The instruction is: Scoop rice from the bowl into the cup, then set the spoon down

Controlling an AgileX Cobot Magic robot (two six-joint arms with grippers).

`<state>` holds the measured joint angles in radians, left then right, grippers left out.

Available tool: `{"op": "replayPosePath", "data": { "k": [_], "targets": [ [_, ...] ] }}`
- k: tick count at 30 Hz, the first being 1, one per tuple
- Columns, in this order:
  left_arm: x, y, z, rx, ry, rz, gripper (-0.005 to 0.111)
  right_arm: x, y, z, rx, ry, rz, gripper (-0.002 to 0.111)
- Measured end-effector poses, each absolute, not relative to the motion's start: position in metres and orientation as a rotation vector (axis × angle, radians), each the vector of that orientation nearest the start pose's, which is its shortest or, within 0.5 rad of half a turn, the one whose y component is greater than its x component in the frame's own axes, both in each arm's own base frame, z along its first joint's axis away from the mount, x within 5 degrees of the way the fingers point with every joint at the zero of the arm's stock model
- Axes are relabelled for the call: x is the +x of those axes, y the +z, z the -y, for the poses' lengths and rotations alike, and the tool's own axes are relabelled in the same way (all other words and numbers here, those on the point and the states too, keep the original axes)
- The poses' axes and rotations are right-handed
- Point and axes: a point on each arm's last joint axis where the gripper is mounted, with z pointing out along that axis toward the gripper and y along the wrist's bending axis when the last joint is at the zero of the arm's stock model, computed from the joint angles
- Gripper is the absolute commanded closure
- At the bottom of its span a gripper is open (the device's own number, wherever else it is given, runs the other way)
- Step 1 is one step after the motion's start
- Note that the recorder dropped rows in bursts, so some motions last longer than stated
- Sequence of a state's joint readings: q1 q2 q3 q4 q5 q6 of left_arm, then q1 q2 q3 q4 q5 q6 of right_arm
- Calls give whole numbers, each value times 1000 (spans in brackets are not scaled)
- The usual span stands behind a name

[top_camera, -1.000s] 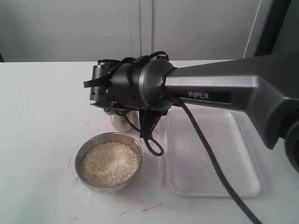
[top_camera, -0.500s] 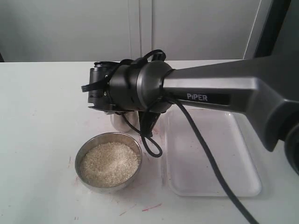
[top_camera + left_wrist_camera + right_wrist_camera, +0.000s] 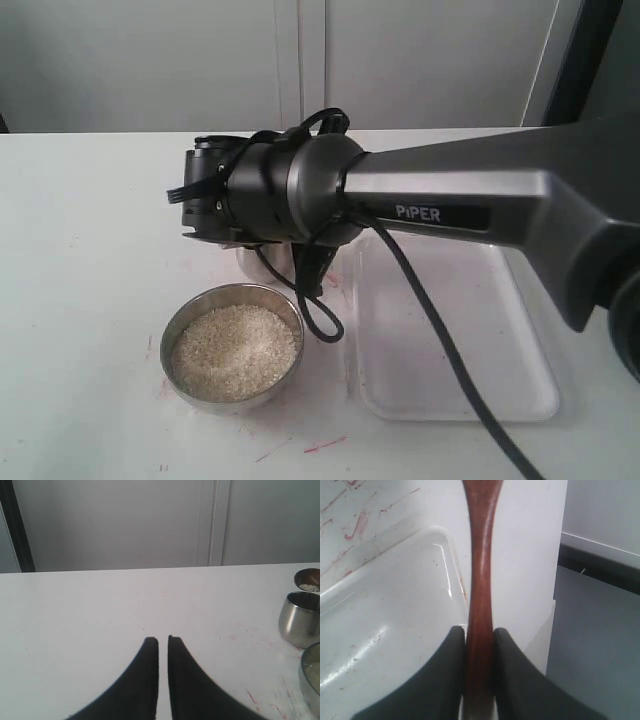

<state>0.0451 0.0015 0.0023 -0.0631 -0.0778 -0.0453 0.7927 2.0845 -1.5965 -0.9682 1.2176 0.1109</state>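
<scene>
Your right arm (image 3: 450,195) reaches level across tray (image 3: 450,400); its wrist hides most of cup (image 3: 258,262). Right gripper (image 3: 480,632) clamped on spoon (image 3: 481,555) handle. Left gripper (image 3: 163,640) slightly open, holding nothing, over table (image 3: 75,610). Arm reads "PiPER". Bowl (image 3: 172,340) of rice (image 3: 235,352) just beside cup.

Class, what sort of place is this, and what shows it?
Probably a robotics lab bench: a red-marked white table, plain wall panels, and a robot arm near a bowl of rice.
</scene>
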Motion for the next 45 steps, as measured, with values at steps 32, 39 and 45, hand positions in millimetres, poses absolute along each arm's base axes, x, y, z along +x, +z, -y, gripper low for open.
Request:
{"op": "replayPosePath", "data": {
  "k": [32,39,45],
  "targets": [
    [55,219,-3,-112,-49,-1405,92,340,208,-250,-1278,-1221,-2125,108],
    [55,219,-3,-112,-49,-1405,92,340,207,-250,-1278,-1219,-2127,108],
    [55,219,-3,-112,-49,-1405,92,339,207,-251,-1289,-1215,-2130,108]
  ]
}}
